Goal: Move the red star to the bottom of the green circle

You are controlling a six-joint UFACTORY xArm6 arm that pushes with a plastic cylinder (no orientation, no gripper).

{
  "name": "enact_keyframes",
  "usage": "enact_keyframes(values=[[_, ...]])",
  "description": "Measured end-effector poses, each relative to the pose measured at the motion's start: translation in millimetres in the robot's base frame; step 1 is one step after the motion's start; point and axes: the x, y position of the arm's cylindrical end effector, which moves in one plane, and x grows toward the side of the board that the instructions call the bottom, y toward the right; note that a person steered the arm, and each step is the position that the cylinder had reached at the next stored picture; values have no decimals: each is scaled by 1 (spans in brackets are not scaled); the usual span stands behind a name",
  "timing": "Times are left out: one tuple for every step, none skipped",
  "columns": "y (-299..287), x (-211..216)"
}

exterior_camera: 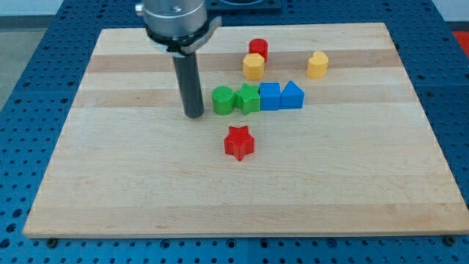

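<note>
The arm's upper body was cut off by the view's top edge, so only its grey metal collar (176,20) and the straight dark rod below it showed; my tip (194,115) rested on the board just to the view's left of the green circle block (223,100), close beside it, though whether the two touched could not be made out. The rod has nothing that opens or closes, and it held no block. The red star block (239,142) lay apart from the others, below the green circle and slightly toward the view's right, with bare wood between them. Right of the green circle ran a tight row: a green block of unclear, lobed shape (248,98), a blue cube-like block (270,96) and a blue block with a peaked top (292,95). Above that row a red cylinder (258,49) stood partly hidden behind a yellow block (253,67) whose shape was hard to read, and a second yellow block (317,64) sat well off to the view's right. Everything rested on a pale wooden board (132,176) with banded grain, laid on a blue perforated table (29,59).
</note>
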Motion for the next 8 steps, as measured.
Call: enact_keyframes(values=[[-3,42],[-3,83],[20,108],[74,108],[113,103],[127,95],[125,84],[108,75]])
